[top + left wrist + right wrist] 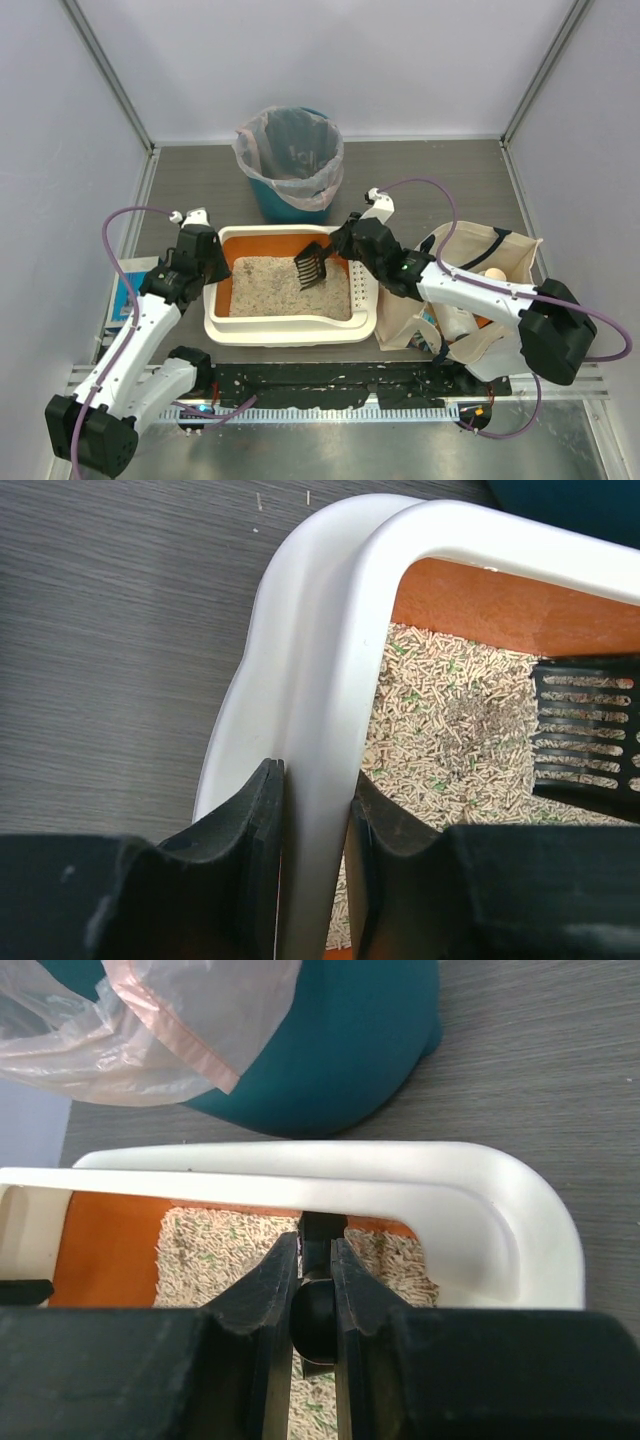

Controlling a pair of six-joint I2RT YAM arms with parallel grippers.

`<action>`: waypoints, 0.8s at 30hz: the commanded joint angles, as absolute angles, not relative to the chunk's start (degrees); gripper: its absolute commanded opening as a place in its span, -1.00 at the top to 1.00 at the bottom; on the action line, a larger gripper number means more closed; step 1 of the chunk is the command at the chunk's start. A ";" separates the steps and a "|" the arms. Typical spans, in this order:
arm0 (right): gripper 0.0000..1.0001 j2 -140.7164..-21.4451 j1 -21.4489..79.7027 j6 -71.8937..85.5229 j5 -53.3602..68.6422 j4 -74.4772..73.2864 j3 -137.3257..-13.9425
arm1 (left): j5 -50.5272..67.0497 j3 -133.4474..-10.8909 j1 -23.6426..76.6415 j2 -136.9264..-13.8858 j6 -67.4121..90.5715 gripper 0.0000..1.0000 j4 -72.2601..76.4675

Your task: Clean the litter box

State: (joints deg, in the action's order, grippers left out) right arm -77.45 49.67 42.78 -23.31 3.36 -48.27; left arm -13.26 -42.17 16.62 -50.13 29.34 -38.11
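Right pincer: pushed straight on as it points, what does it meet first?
Probably the litter just beyond the scoop that the right pincer holds, then the orange wall of the litter box; depth is unclear.

Setting: robotics lab test cell. Evidence: plain pale wall panels (pixel 350 60) in metal framing (pixel 108 75); dark wood-grain table (pixel 440 185); two cabled arms bolted to mounting rail (pixel 330 410).

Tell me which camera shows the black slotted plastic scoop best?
The top external view: the whole black slotted plastic scoop shows, held by the right gripper over the cream-white plastic litter box. The left wrist view catches only its slotted blade at the frame edge; the right wrist view only its dark handle between the fingers.
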 commanded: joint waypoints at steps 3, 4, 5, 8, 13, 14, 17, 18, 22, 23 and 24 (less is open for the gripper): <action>0.98 -82.08 50.01 45.70 -27.07 14.66 -45.62 | -12.31 -40.78 16.44 -47.20 29.36 0.50 -36.48; 0.98 -82.52 50.44 45.70 -27.77 15.63 -45.09 | -11.70 -40.35 16.52 -47.28 29.27 0.52 -36.39; 0.98 -83.14 50.71 45.70 -28.21 16.69 -44.65 | -10.91 -39.99 16.52 -47.55 29.18 0.54 -35.69; 0.98 -85.95 51.68 45.88 -29.79 22.31 -43.68 | -10.46 -39.64 16.52 -48.51 29.71 0.65 -34.98; 0.98 -89.82 52.91 45.27 -32.34 24.51 -45.00 | -8.71 -40.69 16.44 -52.46 30.32 0.80 -35.07; 0.98 -90.52 53.00 45.18 -32.60 25.74 -44.91 | -8.01 -40.78 16.52 -52.91 30.76 0.83 -35.16; 0.98 -92.72 53.61 45.09 -32.52 26.72 -45.61 | -5.29 -40.17 16.52 -53.17 31.55 0.91 -34.11; 0.98 -93.25 53.87 44.83 -32.52 26.54 -46.66 | -5.10 -40.08 16.44 -53.09 31.81 0.92 -33.93; 0.98 -96.50 56.86 43.94 -34.36 25.05 -50.09 | -6.15 -40.43 16.52 -51.59 31.38 0.96 -33.49; 0.98 -96.85 57.65 44.03 -35.24 25.66 -50.36 | -7.11 -40.43 16.44 -51.16 31.29 0.96 -33.66; 0.98 -97.20 59.05 44.47 -36.55 26.10 -50.54 | -7.38 -40.60 16.44 -51.07 31.12 0.98 -34.10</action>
